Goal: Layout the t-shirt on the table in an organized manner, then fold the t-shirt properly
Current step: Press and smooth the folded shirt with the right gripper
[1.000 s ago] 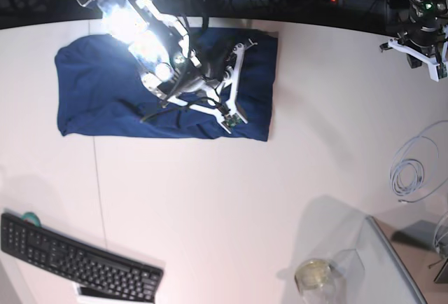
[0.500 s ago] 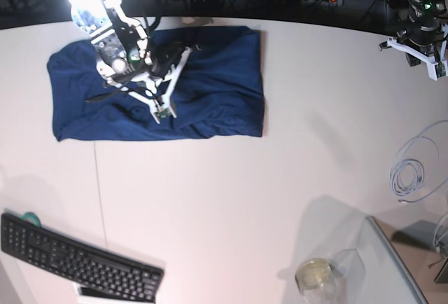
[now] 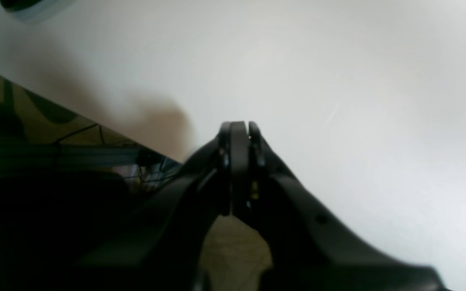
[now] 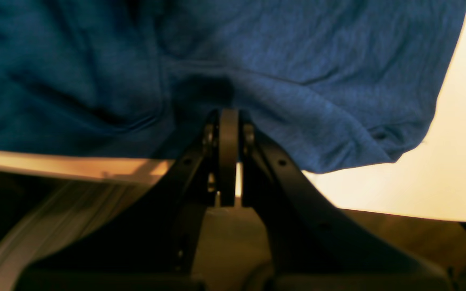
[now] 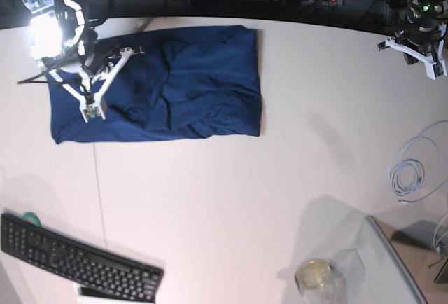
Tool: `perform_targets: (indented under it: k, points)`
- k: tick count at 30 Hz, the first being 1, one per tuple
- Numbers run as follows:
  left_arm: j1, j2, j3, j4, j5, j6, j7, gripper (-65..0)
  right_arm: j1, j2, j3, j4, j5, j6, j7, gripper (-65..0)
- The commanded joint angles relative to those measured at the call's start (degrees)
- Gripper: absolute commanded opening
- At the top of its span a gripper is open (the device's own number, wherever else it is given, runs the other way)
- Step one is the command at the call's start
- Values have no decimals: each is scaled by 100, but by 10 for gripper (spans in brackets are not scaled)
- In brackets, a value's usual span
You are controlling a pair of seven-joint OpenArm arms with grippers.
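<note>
The dark navy t-shirt [image 5: 189, 80] lies as a rumpled rectangle at the back left of the white table [image 5: 231, 199]. My right gripper [image 5: 91, 111] is shut and rests low over the shirt's left part, close to its left edge. In the right wrist view its closed tips [image 4: 228, 113] touch creased blue fabric [image 4: 297, 81], with no cloth visible between the jaws. My left gripper [image 5: 434, 69] is shut and empty at the table's far right back edge. In the left wrist view those tips [image 3: 239, 125] hang over bare tabletop [image 3: 338, 81].
A black keyboard [image 5: 77, 262] lies at the front left. A grey translucent tray [image 5: 399, 262] and a glass jar [image 5: 315, 274] stand at the front right. A coiled pale cable [image 5: 409, 174] lies at the right edge. A thin seam [image 5: 98, 185] runs down the table's left side.
My right arm has swept left across the shirt, from its middle to its left part. The shirt has shifted slightly left with it. The left arm has not moved.
</note>
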Motion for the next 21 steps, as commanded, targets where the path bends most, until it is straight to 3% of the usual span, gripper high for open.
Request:
perform_targets:
  k: [1,7,11,15,21]
  points:
    - [18,-81,-36,91,-47,19,-120,-650,-11,2,-107,320,53,0,52,-636]
    - [18,-72,-28,109,-82,19,-120,-650,578,-675,-1549,-234,44,-52,61,-636]
    - [26,-72,-28,91,-82,19,-120,-650,868,-877,-1743,-718,44,-255,61,-636]
    - [62,-81,-54,82,-38,19,-120,-650,868,-833,-1285,-1140,44,-255,334,-636]
    - [35,-81,-54,82,-38,19,-120,-650,393,-455,-28,-1184,53,-246,606,-636]
